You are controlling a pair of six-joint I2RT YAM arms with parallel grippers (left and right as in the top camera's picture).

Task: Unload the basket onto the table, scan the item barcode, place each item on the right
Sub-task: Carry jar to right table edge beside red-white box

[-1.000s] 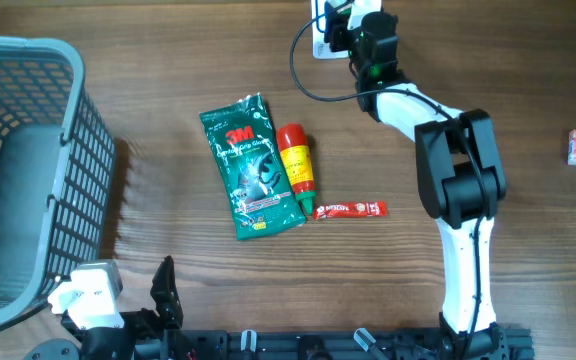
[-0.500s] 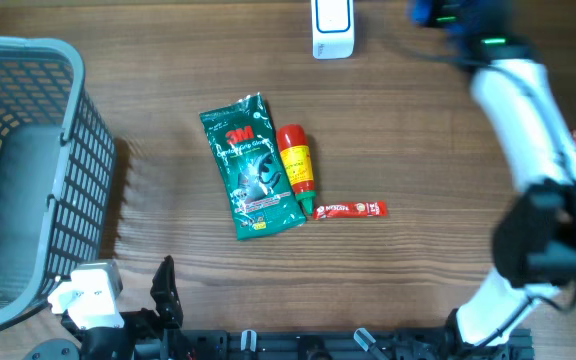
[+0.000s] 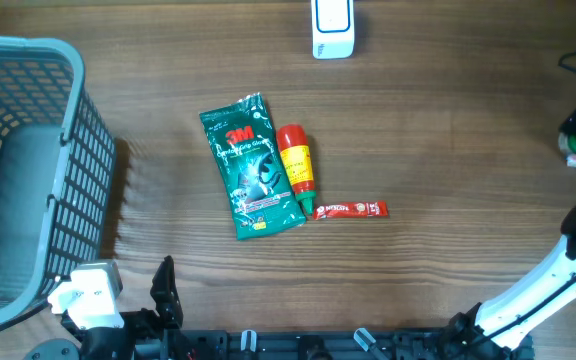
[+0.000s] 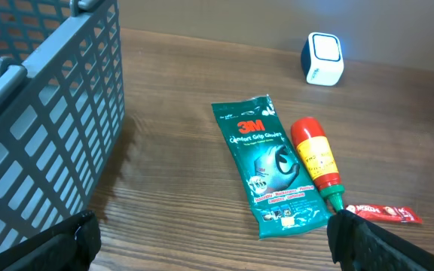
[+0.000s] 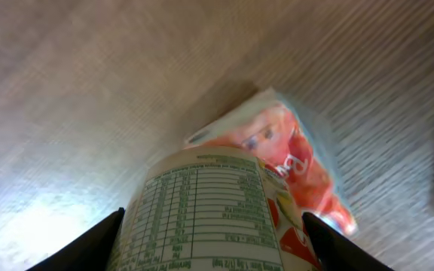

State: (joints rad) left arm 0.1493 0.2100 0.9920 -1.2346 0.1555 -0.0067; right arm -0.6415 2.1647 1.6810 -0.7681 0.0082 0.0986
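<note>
At the three o'clock edge of the desk (image 3: 448, 120), the right pincer (image 5: 211, 218) was closed partway on a labelled item (image 5: 202, 199), its fingers (image 5: 89, 245) pressed against either side of a white panel of green print (too blurred to read). Just past the item, toward one o'clock in the wrist view, a red packet (image 5: 296, 162) lay flat on the wood. The white scanner (image 3: 331, 28) stood at twelve o'clock, well apart from the held item. Near the middle lay a green 3M packet (image 3: 251, 165), with a red bottle (image 3: 295, 170) just beside it at three o'clock and a red sachet (image 3: 351, 209) at the bottle's capped end. A grey basket (image 3: 86, 170) filled the nine o'clock side. At seven o'clock the left pincer (image 4: 217, 245) stood spread wide, holding nothing.
</note>
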